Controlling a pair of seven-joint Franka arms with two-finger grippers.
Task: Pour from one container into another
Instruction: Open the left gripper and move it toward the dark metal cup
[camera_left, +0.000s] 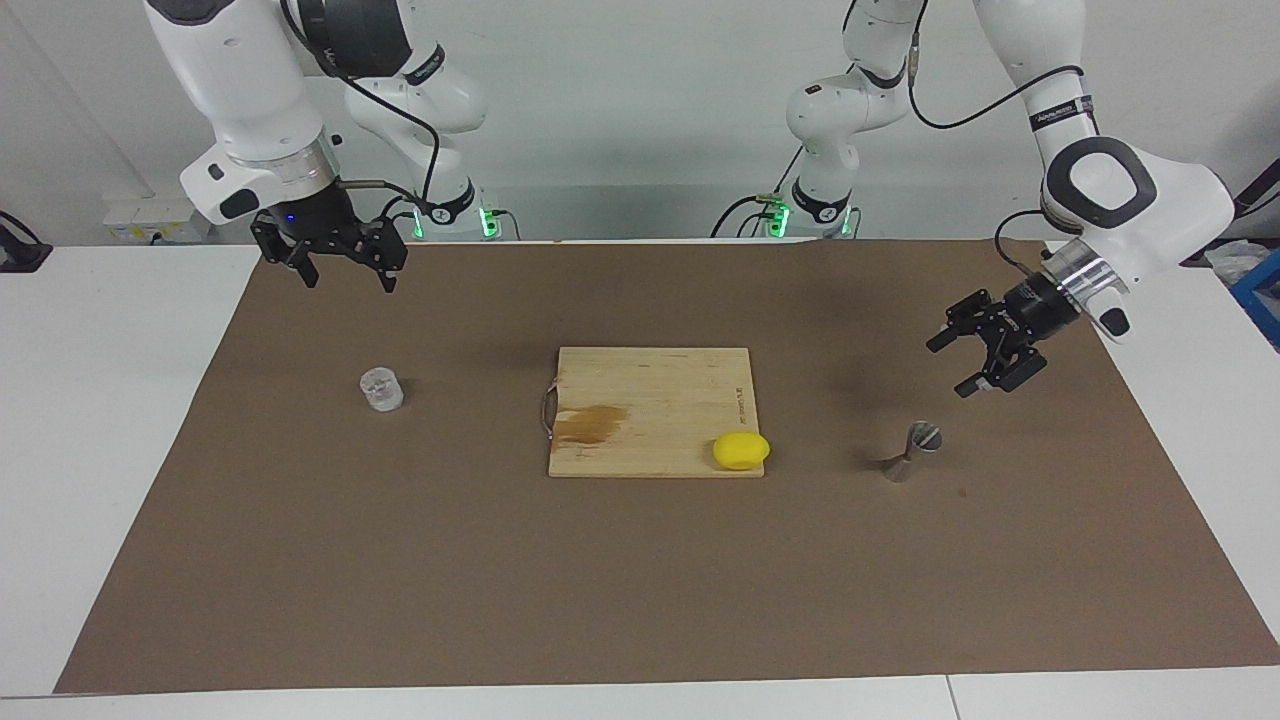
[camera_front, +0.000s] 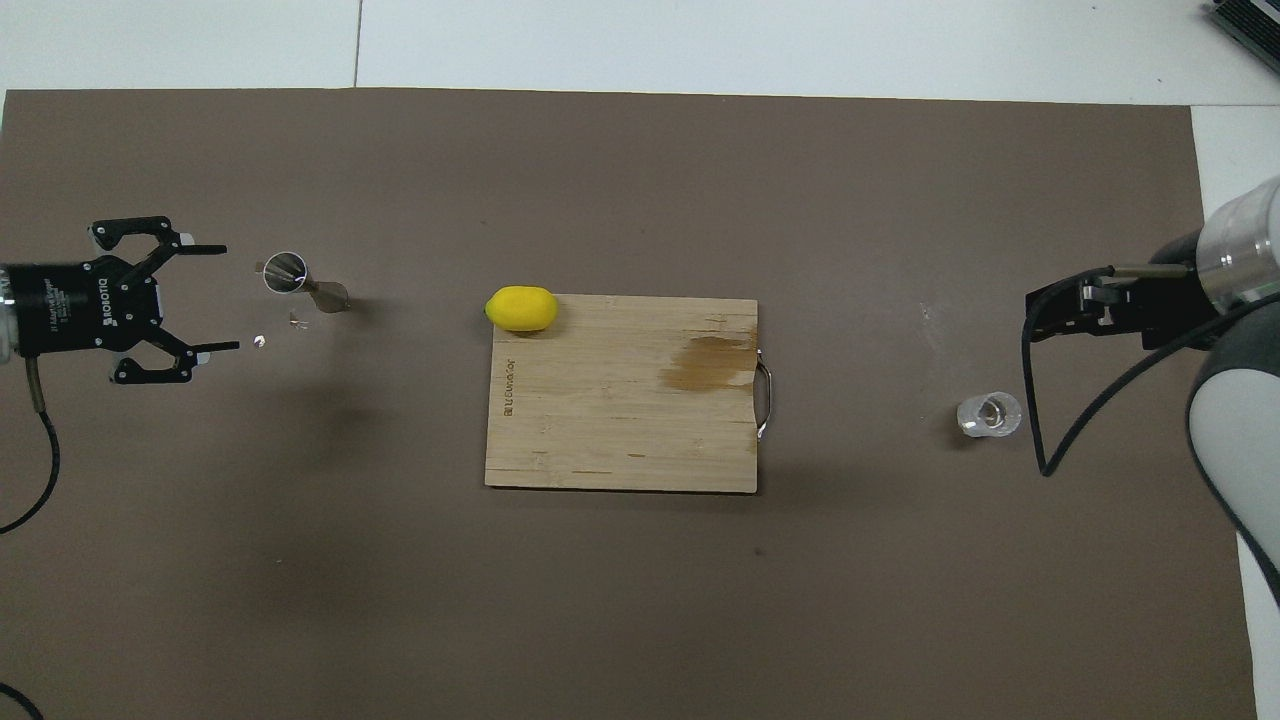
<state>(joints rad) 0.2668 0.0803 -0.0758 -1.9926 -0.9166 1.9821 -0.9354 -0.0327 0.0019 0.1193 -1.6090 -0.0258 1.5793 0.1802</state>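
Brown matting (camera_left: 640, 580) covers most of the white table (camera_left: 100, 420), and everything stands on it. Going across the facing view from its left edge: the right hand (camera_left: 343, 276) hangs in the air over the mat at the right arm's end, its two fingers spread wide and holding nothing. In the overhead view this hand (camera_front: 1045, 312) shows only as a dark block edge-on beside a cable loop, so its fingers are hard to read there. Below it in the facing view stands the clear cup (camera_left: 381, 389), upright and well apart from the hand; from above, the cup (camera_front: 989, 414) shows something small inside that cannot be made out.

At the middle lies a wooden cutting board (camera_left: 650, 400) with a dark stain and a metal handle on the edge toward the right arm's end. A yellow lemon (camera_left: 741, 450) rests on the board's corner farther from the robots, toward the left arm's end.

Next comes the metal jigger (camera_left: 912, 452), which looks tilted, though whether it leans or lies cannot be told. The overhead view shows the jigger's (camera_front: 297, 279) round mouth, with small pale specks on the mat beside it. The left hand (camera_left: 982, 362) hovers near it, turned sideways, fingers wide open and empty, touching nothing. From above, that hand (camera_front: 215, 296) points at the jigger, while its arm is cut off at the frame edge.
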